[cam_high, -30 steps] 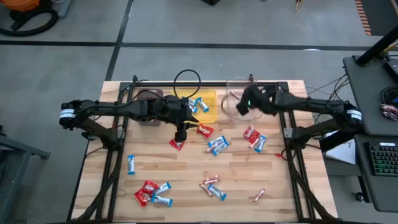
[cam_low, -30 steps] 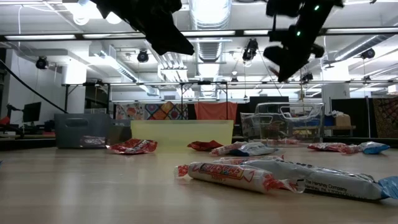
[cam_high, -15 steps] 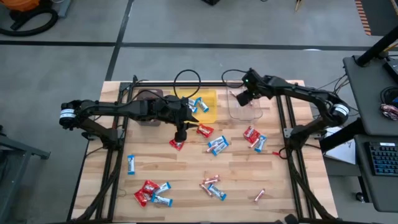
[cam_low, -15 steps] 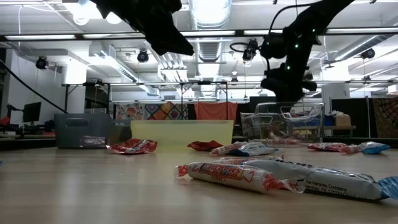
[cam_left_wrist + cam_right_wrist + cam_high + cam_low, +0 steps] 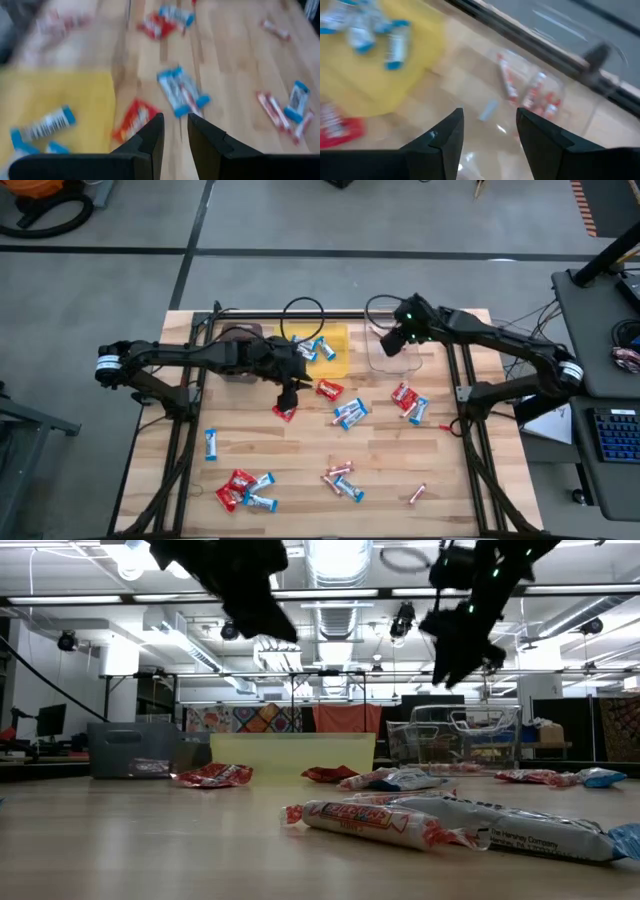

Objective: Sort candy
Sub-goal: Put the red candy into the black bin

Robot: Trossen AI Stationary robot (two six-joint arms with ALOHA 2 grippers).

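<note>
Candy lies scattered on the wooden table (image 5: pixel 450 470): red packets (image 5: pixel 329 390), blue-and-white bars (image 5: pixel 349 413) and slim pink sticks (image 5: pixel 340 476). My left gripper (image 5: pixel 291 396) hangs above a red packet (image 5: pixel 285 412) in front of the yellow bin (image 5: pixel 335 355). Its fingers (image 5: pixel 152 135) stand a narrow gap apart with nothing between them. My right gripper (image 5: pixel 393 347) is open and empty over the clear bin (image 5: pixel 408 363). Pink sticks (image 5: pixel 507 82) lie on that bin's floor. The yellow bin holds blue-and-white bars (image 5: pixel 47 125).
A brown bin (image 5: pixel 238 340) stands left of the yellow bin along the far edge. More candy lies near the front: a mixed red and blue cluster (image 5: pixel 245 490), a single blue bar (image 5: pixel 211 444) and a pink stick (image 5: pixel 418 494). Black frame rails (image 5: pixel 185 435) run along both sides.
My right gripper has dipped toward the clear bin and come up again above it. My left gripper has tipped slightly and shifted a little over the red packet, which stays where it was on the table.
</note>
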